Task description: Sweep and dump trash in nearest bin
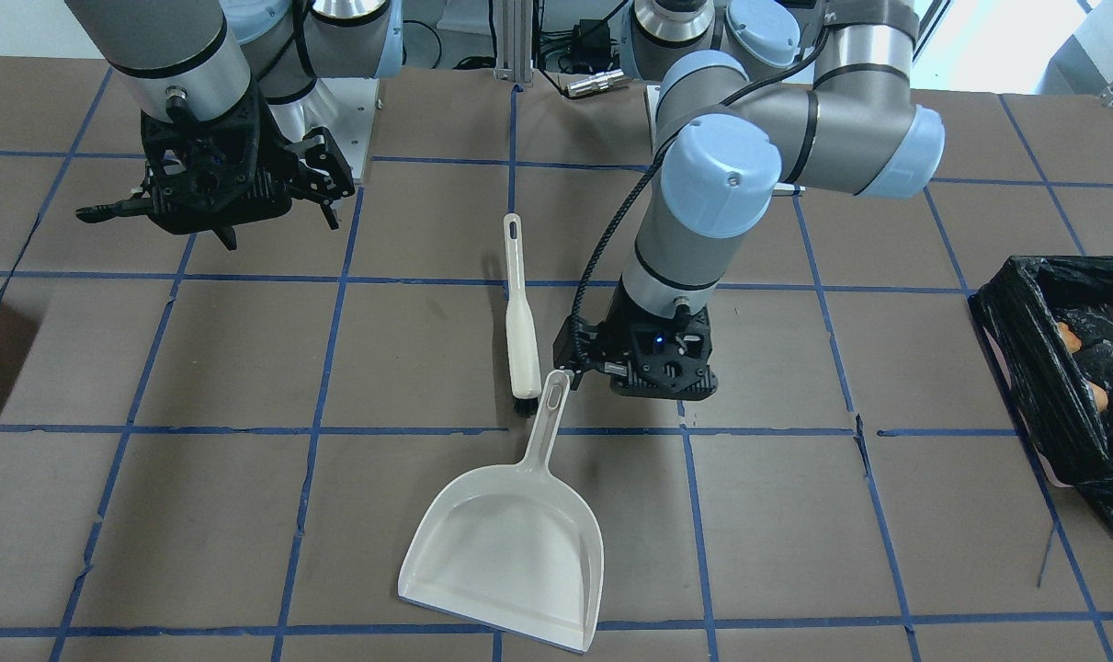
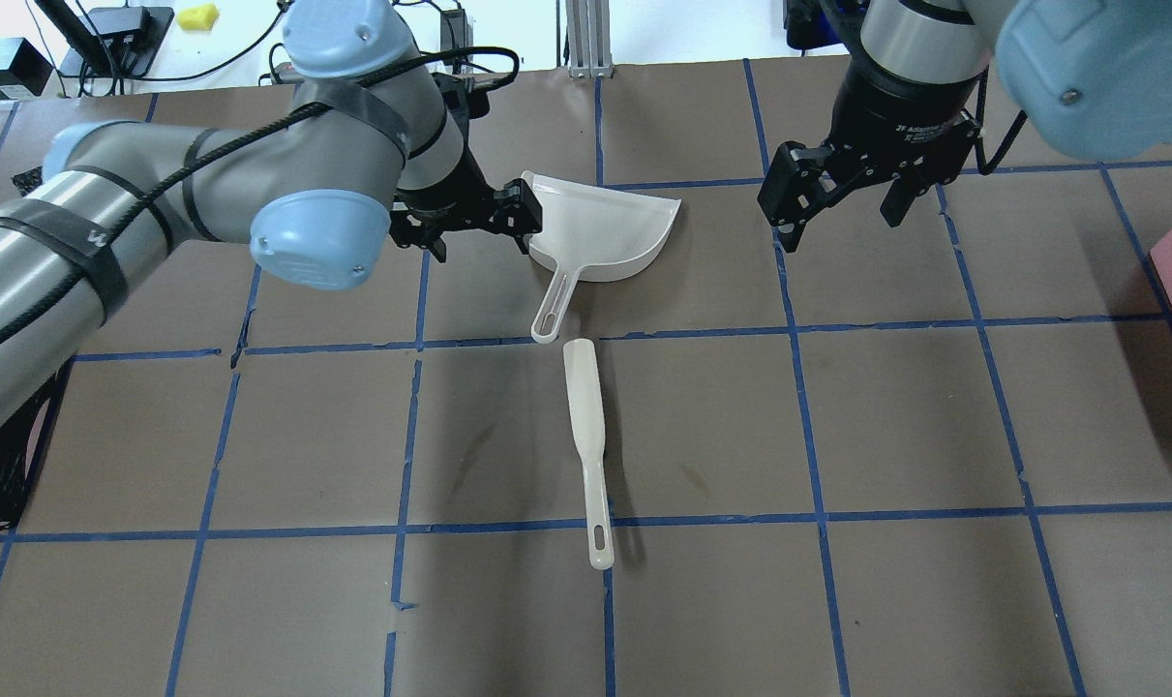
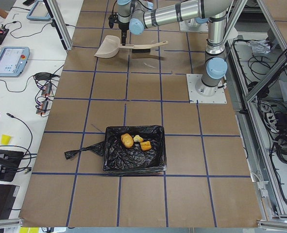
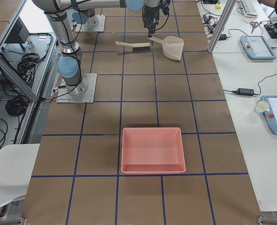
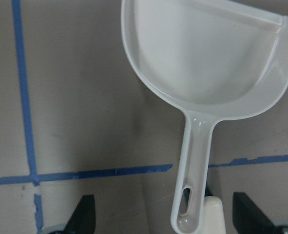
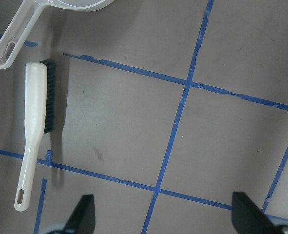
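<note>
**Trash in the bin, both grippers spread**

Looking along the table from its left end, I had the bin [image 3: 109,154] nearest me, lined in black plastic. The trash [image 3: 136,141] lay inside it: a tan oval [image 3: 127,141], a bread chunk [image 3: 145,145] and a pale bit [image 3: 138,139]. Farther off, the white brush [image 2: 584,407] lay flat, its bristle end just beside the handle of the dustpan [image 2: 605,227] but apart from it. The left gripper [image 2: 483,250] hovered over that handle, fingers spread wide and gripping nothing. Farthest away, the right gripper [image 2: 834,227] hung above the table [image 2: 934,416], also spread and holding nothing.
</note>
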Robot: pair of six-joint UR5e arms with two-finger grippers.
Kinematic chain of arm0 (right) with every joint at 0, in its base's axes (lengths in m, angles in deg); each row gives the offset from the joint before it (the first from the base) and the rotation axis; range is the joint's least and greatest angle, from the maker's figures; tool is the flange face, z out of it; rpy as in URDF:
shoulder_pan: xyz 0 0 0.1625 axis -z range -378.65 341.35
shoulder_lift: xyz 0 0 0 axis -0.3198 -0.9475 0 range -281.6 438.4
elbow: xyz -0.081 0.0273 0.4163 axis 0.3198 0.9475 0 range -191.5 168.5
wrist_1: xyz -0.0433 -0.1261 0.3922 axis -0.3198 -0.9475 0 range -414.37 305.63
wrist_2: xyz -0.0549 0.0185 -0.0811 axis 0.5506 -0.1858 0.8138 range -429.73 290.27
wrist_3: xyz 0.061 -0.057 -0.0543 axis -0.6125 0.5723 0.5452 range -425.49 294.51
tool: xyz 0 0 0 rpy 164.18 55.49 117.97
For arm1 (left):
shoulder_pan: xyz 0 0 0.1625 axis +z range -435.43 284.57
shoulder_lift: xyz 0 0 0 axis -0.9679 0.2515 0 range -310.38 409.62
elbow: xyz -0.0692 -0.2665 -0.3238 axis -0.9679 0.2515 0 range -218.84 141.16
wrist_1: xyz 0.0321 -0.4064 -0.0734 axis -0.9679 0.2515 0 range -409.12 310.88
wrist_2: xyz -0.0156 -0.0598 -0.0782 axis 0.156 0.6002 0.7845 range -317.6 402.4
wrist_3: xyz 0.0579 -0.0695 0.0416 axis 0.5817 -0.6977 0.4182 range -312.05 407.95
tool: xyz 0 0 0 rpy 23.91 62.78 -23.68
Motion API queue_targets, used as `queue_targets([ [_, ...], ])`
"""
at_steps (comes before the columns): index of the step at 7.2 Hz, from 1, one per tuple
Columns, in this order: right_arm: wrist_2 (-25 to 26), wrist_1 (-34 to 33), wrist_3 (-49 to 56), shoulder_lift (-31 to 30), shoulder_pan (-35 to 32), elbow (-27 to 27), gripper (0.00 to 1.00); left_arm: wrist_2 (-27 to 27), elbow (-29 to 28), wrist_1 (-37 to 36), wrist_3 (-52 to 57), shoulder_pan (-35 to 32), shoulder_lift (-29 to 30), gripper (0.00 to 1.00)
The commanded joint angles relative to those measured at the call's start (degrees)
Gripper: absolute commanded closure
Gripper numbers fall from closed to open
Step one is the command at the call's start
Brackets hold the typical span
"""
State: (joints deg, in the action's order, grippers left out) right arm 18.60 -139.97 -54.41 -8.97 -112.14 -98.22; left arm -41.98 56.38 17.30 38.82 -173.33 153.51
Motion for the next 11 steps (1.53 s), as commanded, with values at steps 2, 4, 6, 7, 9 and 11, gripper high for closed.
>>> queue_targets([
  [2, 0.0, 0.0, 0.0, 0.0, 0.0, 0.0, 0.0, -4.5, -5.4, 18.5, 3.8, 5.2, -7.4, 0.0],
  [4, 0.0, 0.0, 0.0, 0.0, 0.0, 0.0, 0.0, -7.5, -14.5, 32.9, 3.8, 5.7, -8.9, 0.0],
  [6, -0.1, 0.0, 0.0, 0.0, 0.0, 0.0, 0.0, -9.3, -15.4, 34.3, 3.8, 5.7, -10.3, 0.0],
  [7, -0.1, 0.0, 0.0, 0.0, 0.0, 0.0, 0.0, -10.3, -15.1, 34.3, 3.8, 5.7, -10.2, 0.0],
  [9, -0.2, 0.0, 0.0, 0.0, 0.0, 0.0, 0.0, -10.0, -14.9, 34.2, 3.8, 5.6, -10.4, 0.0],
  [11, -0.1, 0.0, 0.0, 0.0, 0.0, 0.0, 0.0, -9.8, -14.9, 34.1, 3.8, 5.6, -10.4, 0.0],
])
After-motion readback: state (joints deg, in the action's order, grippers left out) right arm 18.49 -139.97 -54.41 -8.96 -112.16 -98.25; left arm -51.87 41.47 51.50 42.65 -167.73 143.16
